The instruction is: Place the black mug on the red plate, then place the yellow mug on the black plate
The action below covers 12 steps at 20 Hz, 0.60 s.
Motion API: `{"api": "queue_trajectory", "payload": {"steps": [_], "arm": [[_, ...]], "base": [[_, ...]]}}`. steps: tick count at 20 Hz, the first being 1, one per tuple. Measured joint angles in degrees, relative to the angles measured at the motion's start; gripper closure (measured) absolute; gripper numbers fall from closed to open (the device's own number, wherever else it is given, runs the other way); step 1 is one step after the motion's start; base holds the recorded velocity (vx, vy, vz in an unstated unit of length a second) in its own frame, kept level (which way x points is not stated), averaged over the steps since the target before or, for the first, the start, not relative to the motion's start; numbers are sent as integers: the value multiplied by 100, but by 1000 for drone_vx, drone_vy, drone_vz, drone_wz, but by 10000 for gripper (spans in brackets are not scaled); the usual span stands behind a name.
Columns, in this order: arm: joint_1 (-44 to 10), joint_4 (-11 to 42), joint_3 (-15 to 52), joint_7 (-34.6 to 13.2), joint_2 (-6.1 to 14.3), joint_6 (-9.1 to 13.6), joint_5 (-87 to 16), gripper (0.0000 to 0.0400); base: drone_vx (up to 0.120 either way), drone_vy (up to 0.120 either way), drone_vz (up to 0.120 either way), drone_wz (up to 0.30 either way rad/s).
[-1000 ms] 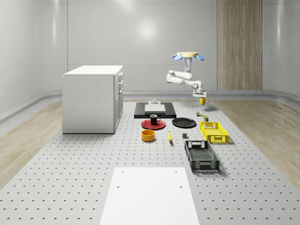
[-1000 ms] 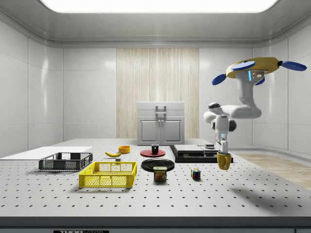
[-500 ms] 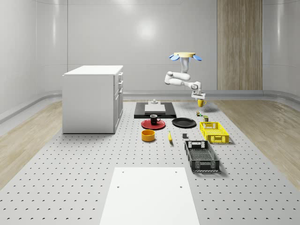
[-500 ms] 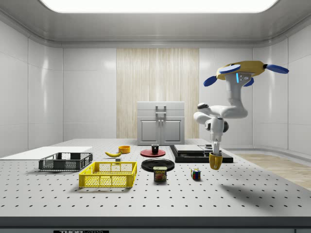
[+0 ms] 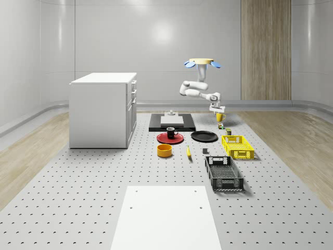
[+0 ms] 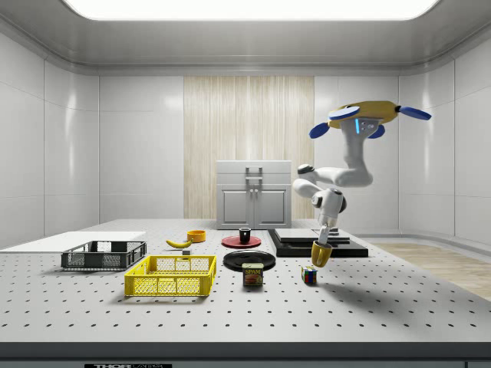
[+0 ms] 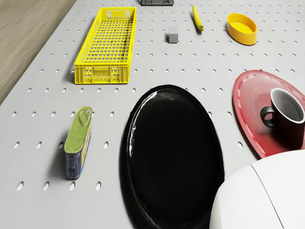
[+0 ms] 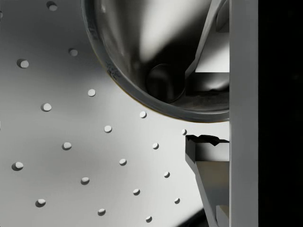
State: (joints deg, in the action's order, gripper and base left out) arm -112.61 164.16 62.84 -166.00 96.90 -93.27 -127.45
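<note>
I hover above the table [image 6: 399, 307], near its far edge in the whole-scene view, my drone body [image 6: 360, 116] well up in the air and my arm bent down in front of me. My fingers [image 6: 324, 239] pinch the rim of the yellow mug [image 6: 321, 254]: in the wrist view one finger [image 8: 208, 42] reaches down inside the mug [image 8: 156, 56] and the other [image 8: 208, 161] sits outside its wall. The mug hangs clear of the table, tilted, its long axis leaning off vertical with the mouth up toward my wrist and the base slanting toward the side view's left. It hangs just above the small coloured cube [image 6: 308, 275], and beside the black plate [image 6: 249, 259], not over it. In the drone view the black plate [image 7: 171, 152] lies bare, with a tin can [image 7: 77, 141] upright next to it. The black mug [image 7: 286, 117] stands upright on the red plate [image 7: 250, 105], its handle pointing toward the black plate.
</note>
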Motion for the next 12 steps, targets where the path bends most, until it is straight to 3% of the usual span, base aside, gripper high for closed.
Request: {"api": "queue_trajectory", "payload": {"steps": [7,10,12], "arm": [[-216,24,-373,113,-50,417,-1568,277],[634,-109,-611,1322,-71,-442,-1063,253],[1125,-227,-600,2078,-81,-835,-605,247]], "base": [[120,-120,0,0],[120,-120,0,0],[120,-120,0,0]]}}
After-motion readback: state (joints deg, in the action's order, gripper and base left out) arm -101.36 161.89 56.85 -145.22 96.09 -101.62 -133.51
